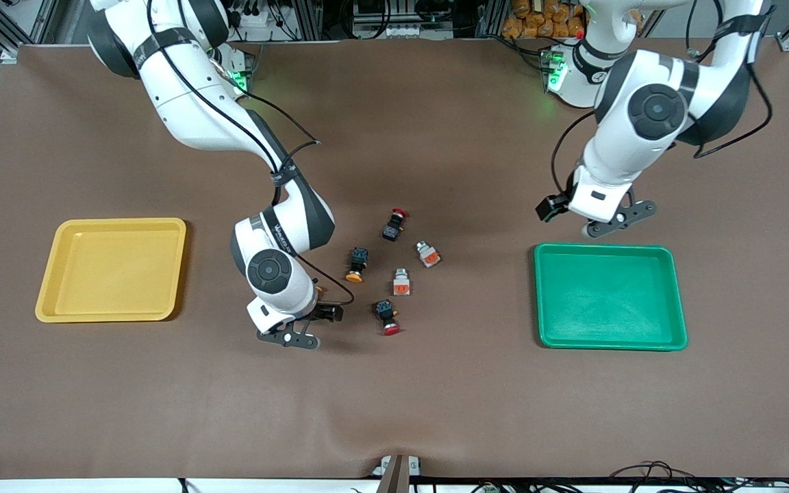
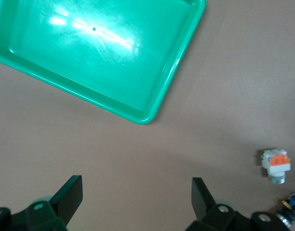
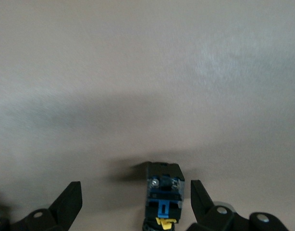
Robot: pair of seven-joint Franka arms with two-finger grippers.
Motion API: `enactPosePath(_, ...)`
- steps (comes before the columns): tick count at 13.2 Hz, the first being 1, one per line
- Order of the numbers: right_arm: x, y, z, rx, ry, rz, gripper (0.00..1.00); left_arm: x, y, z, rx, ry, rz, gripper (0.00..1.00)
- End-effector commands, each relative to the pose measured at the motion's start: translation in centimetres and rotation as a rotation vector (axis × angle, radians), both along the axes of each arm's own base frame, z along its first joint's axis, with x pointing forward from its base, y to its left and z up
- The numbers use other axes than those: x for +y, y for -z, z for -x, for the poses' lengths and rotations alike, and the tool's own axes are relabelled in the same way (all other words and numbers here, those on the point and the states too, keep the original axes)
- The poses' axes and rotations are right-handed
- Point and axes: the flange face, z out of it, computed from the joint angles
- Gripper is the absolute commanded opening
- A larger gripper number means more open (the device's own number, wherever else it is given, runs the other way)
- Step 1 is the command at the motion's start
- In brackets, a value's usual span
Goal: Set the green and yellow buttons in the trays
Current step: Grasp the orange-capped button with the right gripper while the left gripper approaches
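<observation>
Sitting bare at opposite table ends, the yellow tray and green tray are kept well apart from the buttons between them. Left gripper and right gripper are spread open, nothing held.

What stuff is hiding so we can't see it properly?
- Right wrist view: the black switch sits between the right gripper's open jaws, and the picture's edge cuts off its cap.
- Front view: that same switch is hidden under the right arm.
- Left wrist view: a dark switch in the corner is cut by the edge, so its cap colour is unknown.
</observation>
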Motion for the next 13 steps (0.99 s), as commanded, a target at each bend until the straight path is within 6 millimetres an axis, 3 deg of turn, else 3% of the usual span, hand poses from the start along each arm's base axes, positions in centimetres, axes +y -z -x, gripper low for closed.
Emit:
enactPosePath(1, -0.6, 1.7, 0.9, 0.03, 0.014, 0.022, 1.0, -1.3, 1.3, -0.2, -0.012, -0.048, 0.014, 1.0)
enactPosePath(2, -0.7, 2.1, 1.1, 0.031, 0.02, 0.023, 1.0, -1.6, 1.5, -0.2, -0.02, -0.061, 0.02, 1.0)
enactPosePath(3, -0.8, 2.1, 1.1, 0.032, 0.027, 0.021, 0.43, -2.3, 2.1, -0.2, -0.018, -0.073, 0.026, 1.0)
enactPosePath(4, -1.0, 2.1, 1.0, 0.033, 0.031, 0.019, 0.0, -2.7, 2.3, -0.3, -0.026, -0.09, 0.035, 1.0)
enactPosePath(10, -1.6, -0.2, 0.1, -0.001, -0.015, 0.004, 0.0, -5.8, 4.2, -0.4, -0.028, -0.202, 0.066, 1.0)
enactPosePath(13, -4.6, -3.0, -1.0, 0.012, -0.138, 0.004, 0.0, -7.1, 5.4, -0.4, -0.025, -0.266, 0.079, 1.0)
